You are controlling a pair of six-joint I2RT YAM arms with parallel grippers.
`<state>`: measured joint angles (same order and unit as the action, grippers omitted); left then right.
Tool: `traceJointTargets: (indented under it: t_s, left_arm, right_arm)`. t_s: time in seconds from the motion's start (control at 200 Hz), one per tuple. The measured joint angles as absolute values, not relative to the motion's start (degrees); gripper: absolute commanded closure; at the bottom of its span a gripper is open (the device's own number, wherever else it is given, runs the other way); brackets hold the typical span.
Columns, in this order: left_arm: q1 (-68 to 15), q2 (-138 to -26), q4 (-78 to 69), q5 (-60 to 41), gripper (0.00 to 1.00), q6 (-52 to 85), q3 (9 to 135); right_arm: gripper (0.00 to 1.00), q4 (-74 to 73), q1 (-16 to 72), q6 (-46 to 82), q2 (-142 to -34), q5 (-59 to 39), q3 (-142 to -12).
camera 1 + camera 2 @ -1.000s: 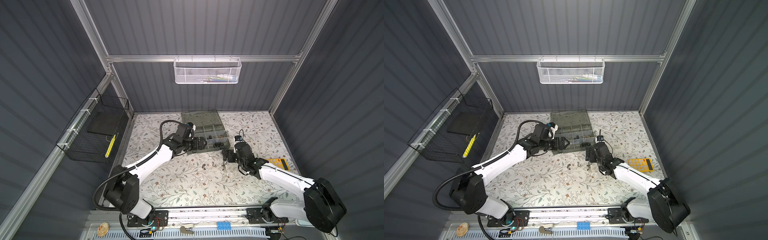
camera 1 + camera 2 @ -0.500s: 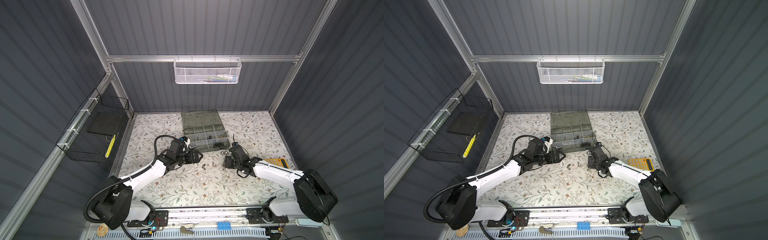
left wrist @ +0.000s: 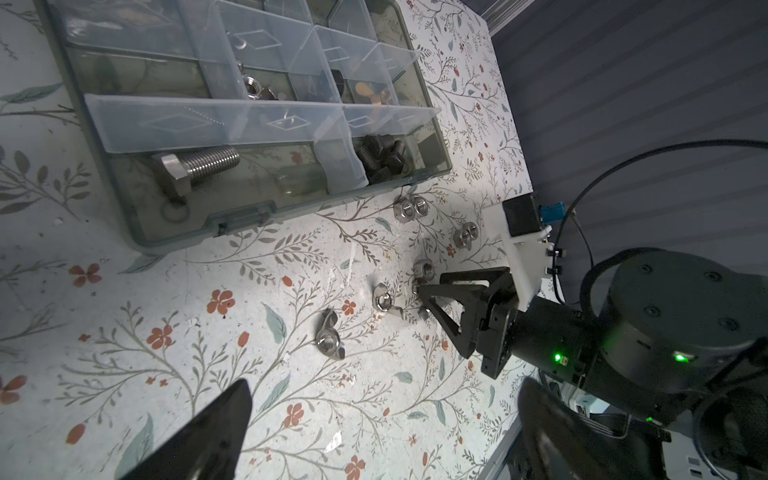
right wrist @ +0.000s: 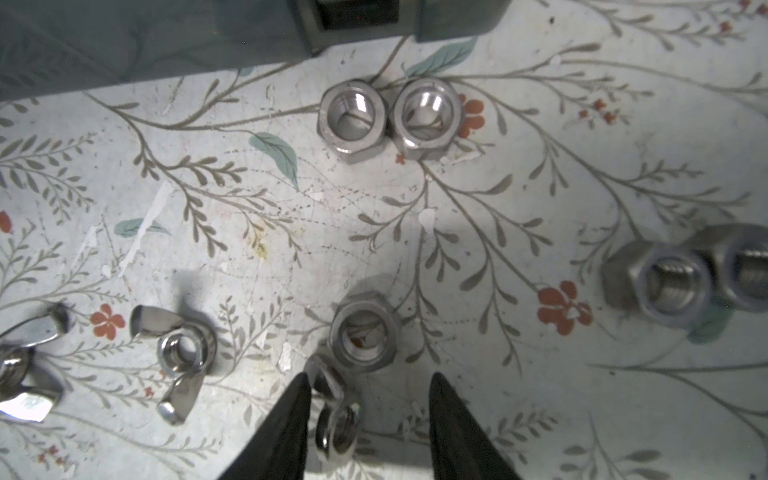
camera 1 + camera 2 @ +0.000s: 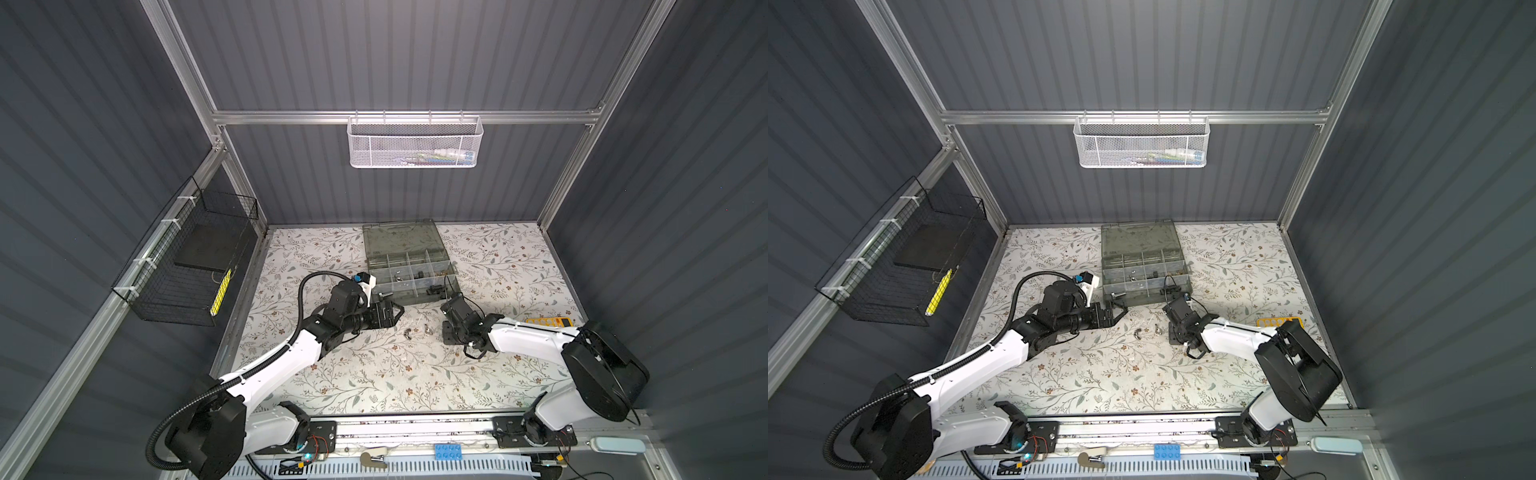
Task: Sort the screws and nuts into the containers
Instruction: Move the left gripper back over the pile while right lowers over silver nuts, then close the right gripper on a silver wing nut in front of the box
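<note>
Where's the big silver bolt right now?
The silver bolt lies in the front-left compartment of the organiser case in both top views, beside the compartment with black bolts, just beyond the left gripper.

The left gripper [image 5: 399,314] is held well above the table, slanting down, jaws spread wide; the right gripper [image 4: 370,380] is pointed steeply down, jaws partly apart.

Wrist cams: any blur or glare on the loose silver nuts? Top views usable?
Right wrist view: the middle silver hex nut is sharp, the edge pair of silver hex nuts is soft, the outermost silver wing nut has a blown highlight. Left wrist view: the clear plastic dividers show milky glare. Both top views: evenly lit, but loose nuts are mere specks.
</note>
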<state>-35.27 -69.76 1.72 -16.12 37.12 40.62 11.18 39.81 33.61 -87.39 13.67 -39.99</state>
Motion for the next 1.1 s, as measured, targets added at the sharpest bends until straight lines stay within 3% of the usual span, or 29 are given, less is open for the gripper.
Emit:
traceJointTargets:
  t_s: [0.65,1.101]
  left_arm:
    - [-35.3,-69.8,1.8,-16.1,0.0,37.2,40.3]
    - [-35.3,-69.8,2.3,-16.1,0.0,37.4,40.3]
  right_arm:
    - [0.91,10.8,41.0,34.4,-87.7,14.7,-40.4]
    - [0.97,12.3,41.0,34.5,-83.0,12.8,-40.7]
